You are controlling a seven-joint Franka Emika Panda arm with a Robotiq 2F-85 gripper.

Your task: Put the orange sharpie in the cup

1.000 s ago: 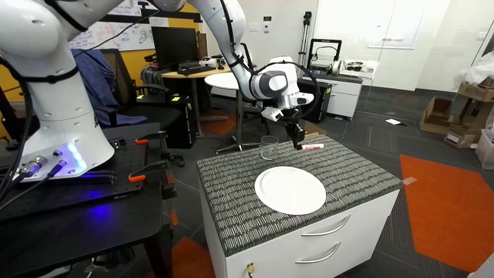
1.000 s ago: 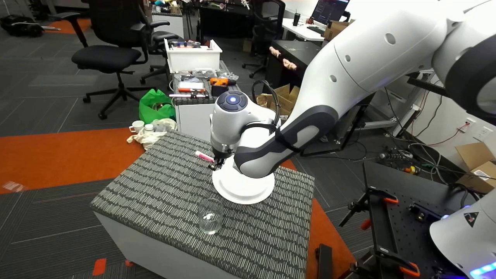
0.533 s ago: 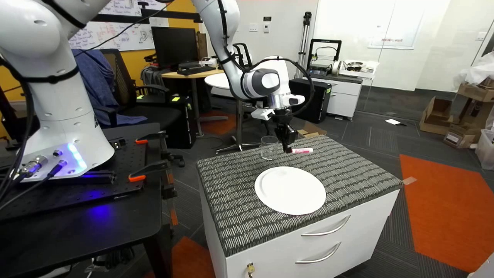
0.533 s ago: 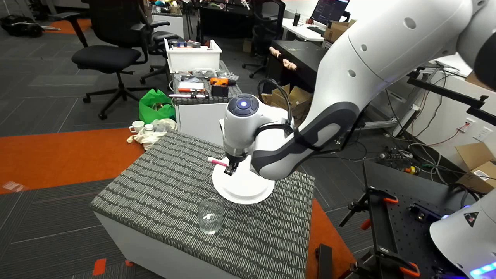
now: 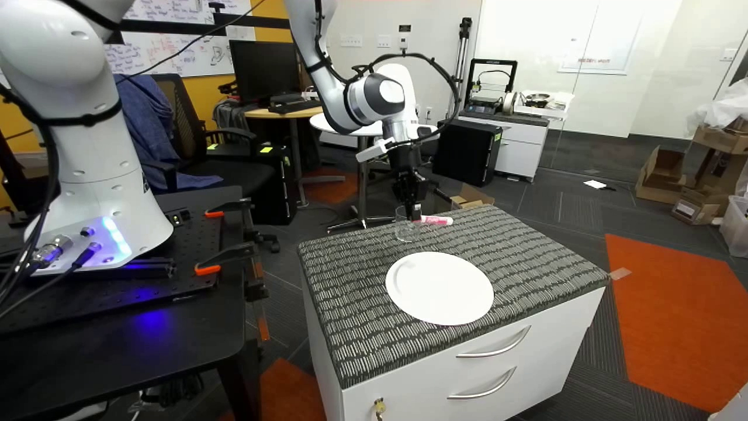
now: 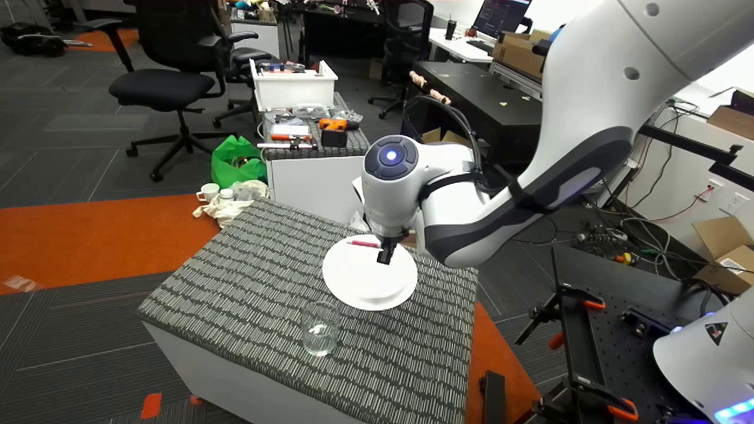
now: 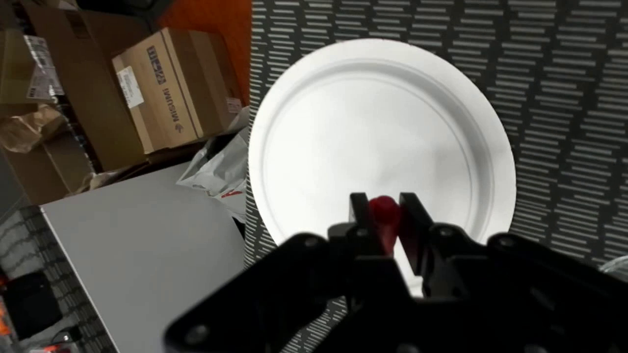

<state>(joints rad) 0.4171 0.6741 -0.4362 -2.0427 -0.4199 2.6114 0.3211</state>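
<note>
The orange sharpie point(image 5: 437, 220), reddish with a white end, is held level above the cabinet top; it also shows in an exterior view point(image 6: 363, 242) and end-on in the wrist view point(image 7: 384, 212). My gripper point(image 5: 414, 215) is shut on it near one end; its fingers point(image 7: 385, 200) press the pen in the wrist view, and the tips also show in an exterior view point(image 6: 386, 255). The clear cup point(image 6: 320, 335) stands upright on the cabinet top. It is partly overlapped by the gripper in an exterior view point(image 5: 404, 233), and only its edge shows in the wrist view point(image 7: 617, 265).
A white plate point(image 5: 439, 292) lies on the patterned cabinet top point(image 5: 350, 327) near the cup; it sits under the gripper in the wrist view point(image 7: 495, 162). A white cabinet point(image 6: 312, 182) and cardboard boxes point(image 7: 167, 88) stand beyond the edge.
My gripper has carried the sharpie leftward in an exterior view, toward the cup's outline, and rightward over the plate's outline in an exterior view. The cup and plate have not moved.
</note>
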